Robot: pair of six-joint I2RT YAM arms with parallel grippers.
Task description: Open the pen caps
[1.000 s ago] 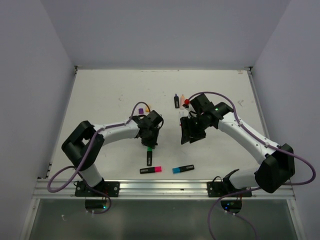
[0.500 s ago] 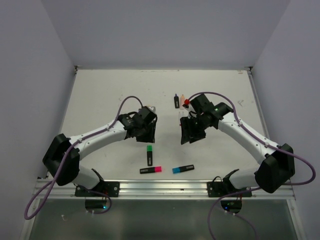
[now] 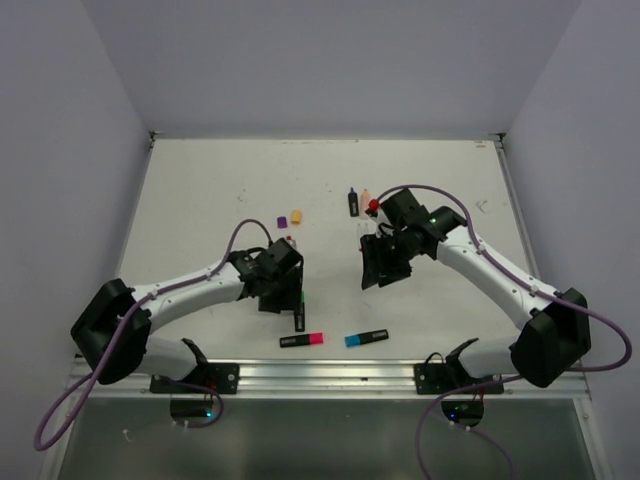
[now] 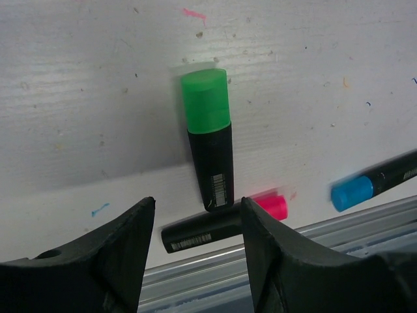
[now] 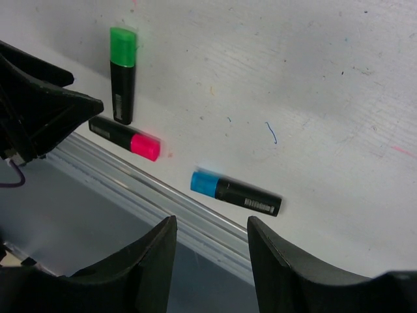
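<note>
Left gripper (image 3: 283, 290) (image 4: 199, 207): fingers apart, nothing clamped. It sits low over the near-centre strip of the table (image 3: 200, 200). The green highlighter (image 4: 214, 166) (image 3: 299, 300) (image 5: 122, 85) lies flat just past my fingertips, lined up with the gap. Its green cap (image 4: 206, 101) (image 5: 123, 36) is on and points away from the near edge.

Right gripper (image 3: 380, 262) (image 5: 212, 225): fingers apart, empty, held above mid-table and clear of everything.

Around the green one:
- Pink highlighter (image 3: 302, 340) (image 4: 195, 231) (image 5: 124, 137) lies crosswise at its barrel end. Touching or just beside, can't tell. Pink cap (image 4: 272, 205) (image 5: 144, 145) is on.
- Blue highlighter (image 3: 366, 338) (image 4: 374, 182) (image 5: 236, 193) lies to the right of pink and apart from it. Blue cap (image 5: 204, 183) is on.
- Aluminium rail (image 3: 330, 372) (image 5: 130, 176) runs right behind pink and blue, so there is little room on the near side.

Far side:
- Black pen (image 3: 352, 202), peach-orange pen (image 3: 365, 195) and a red cap (image 3: 373, 205) are bunched just beyond my right wrist.
- A loose purple cap (image 3: 282, 222) and orange cap (image 3: 296, 215) sit side by side beyond my left gripper.

The highlighter barrels are glossy black plastic with white barcode labels, and the caps are chunky and flat-sided. The tabletop is matte white, scuffed and flecked with ink.

Open surface runs left of the green highlighter and across the far half. Walls close off the left, right and back. Purple cables (image 3: 420, 187) loop above both arms.
</note>
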